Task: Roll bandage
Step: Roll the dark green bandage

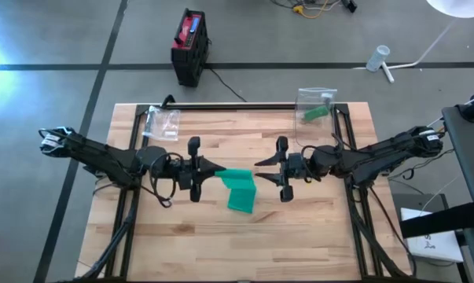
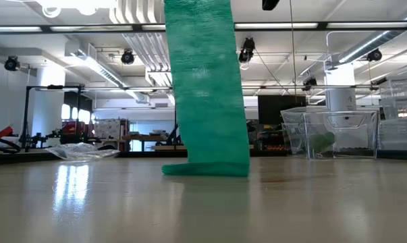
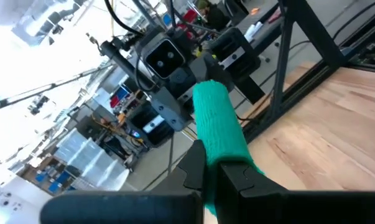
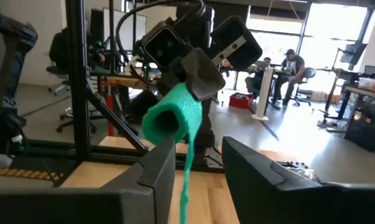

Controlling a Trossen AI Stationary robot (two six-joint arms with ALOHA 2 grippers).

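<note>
The worktop is carrying both arms, which are reaching in from its left and right edges and meeting over its middle. A clear bag and a clear plastic bin are lying along the far edge: the bag near the far left corner, the bin near the far right corner with something green inside.

The left gripper is hovering just left of centre, its jaws clamping shut on the rolled end of the bandage. From the left wrist the roll is sticking out past the fingers as a stubby green cylinder. The right gripper is facing it from just right of centre, jaws parted and closing in around the roll's open end without gripping it yet, as far as I can tell.

The loose tail is hanging from the roll down to the worktop's middle, where its end is folding flat.

The bandage is looking light, soft and slightly clingy, a stretchy gauze that is draping limply and offering no stiffness. The roll is likely the only firm part, so holding it across its ends seems safest; pinching the tail would probably just stretch or twist it.
</note>
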